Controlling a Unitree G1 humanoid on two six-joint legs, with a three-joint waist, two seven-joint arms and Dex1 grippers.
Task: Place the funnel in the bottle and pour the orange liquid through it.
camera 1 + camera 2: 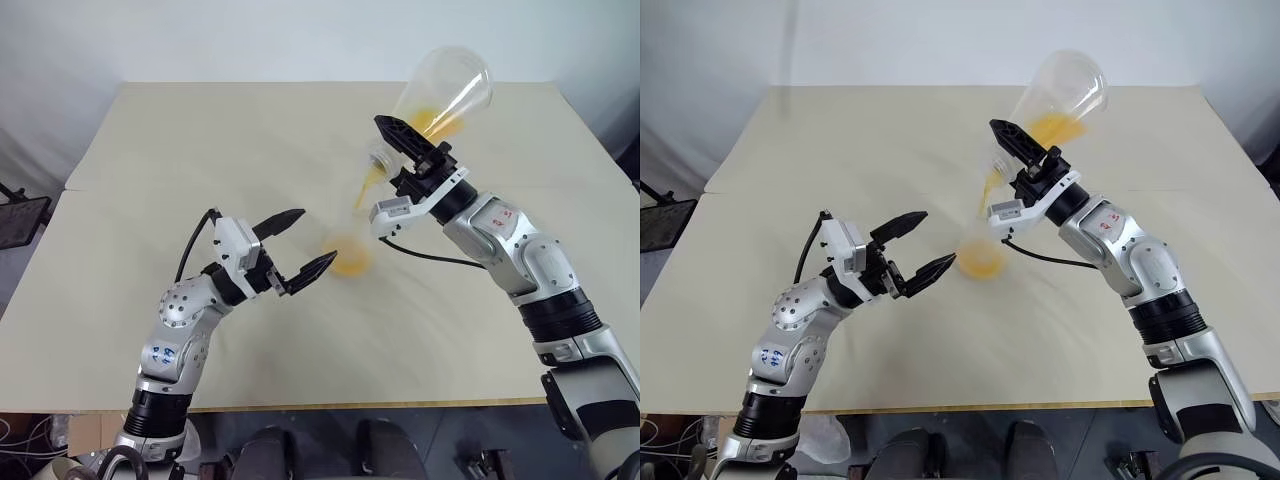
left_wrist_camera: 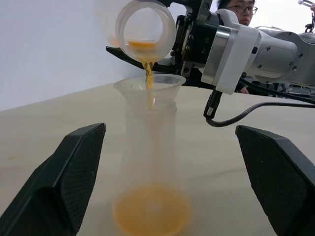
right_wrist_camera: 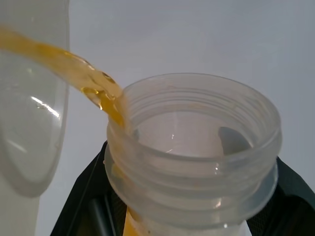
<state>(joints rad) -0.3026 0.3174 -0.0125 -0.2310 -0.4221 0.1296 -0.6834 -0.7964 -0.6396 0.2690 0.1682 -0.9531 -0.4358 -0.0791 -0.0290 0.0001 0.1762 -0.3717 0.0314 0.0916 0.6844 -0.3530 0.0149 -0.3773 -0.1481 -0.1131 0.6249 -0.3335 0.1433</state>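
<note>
While your right end effector (image 1: 405,150) stays out of the desk's centre, in the upper right of the left eye view, it is clamped on the neck of the broader flask (image 1: 445,92), tipped mouth-down. From that mouth a thin stream of the orange liquid (image 2: 147,78) falls into the funnel (image 2: 149,87), which sits in the neck of the bottle (image 2: 151,162). The bottle stands upright on the desk (image 1: 200,140) near the middle of the frame, with an orange pool in its base. Your left end effector (image 1: 296,246) sits at the lower left with its fingers (image 2: 69,172) spread wide, just short of the bottle, touching nothing.
</note>
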